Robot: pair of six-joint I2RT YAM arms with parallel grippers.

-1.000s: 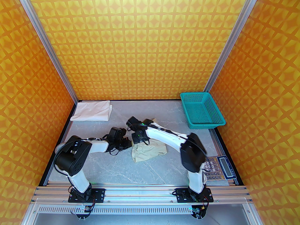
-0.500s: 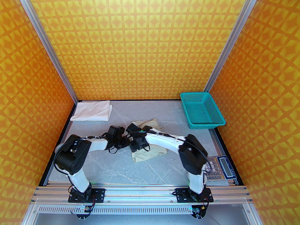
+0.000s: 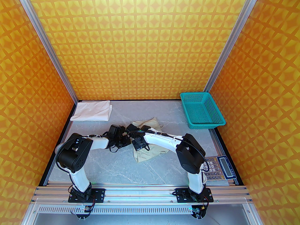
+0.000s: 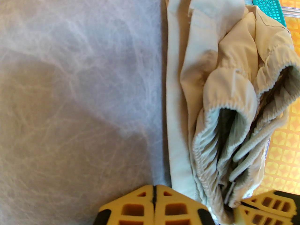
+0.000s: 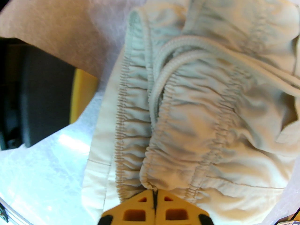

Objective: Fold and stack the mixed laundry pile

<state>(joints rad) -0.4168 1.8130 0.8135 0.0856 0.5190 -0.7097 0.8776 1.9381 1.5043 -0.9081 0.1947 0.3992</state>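
My right gripper [image 5: 154, 194] is closed, apparently pinching the waistband [image 5: 178, 116] of the shorts [image 3: 147, 155] mid table [image 3: 112, 165]. The left gripper [image 4: 154, 192] is closed and empty, just beside them. The T-shirt [image 3: 92, 111] lies folded far-left. I'd expect the shorts to be light and limp, so the gathered elastic offers the firmest hold.

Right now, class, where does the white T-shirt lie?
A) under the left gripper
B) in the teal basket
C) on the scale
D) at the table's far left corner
D: the white T-shirt lies flat at the far left corner, well apart from the teal basket.
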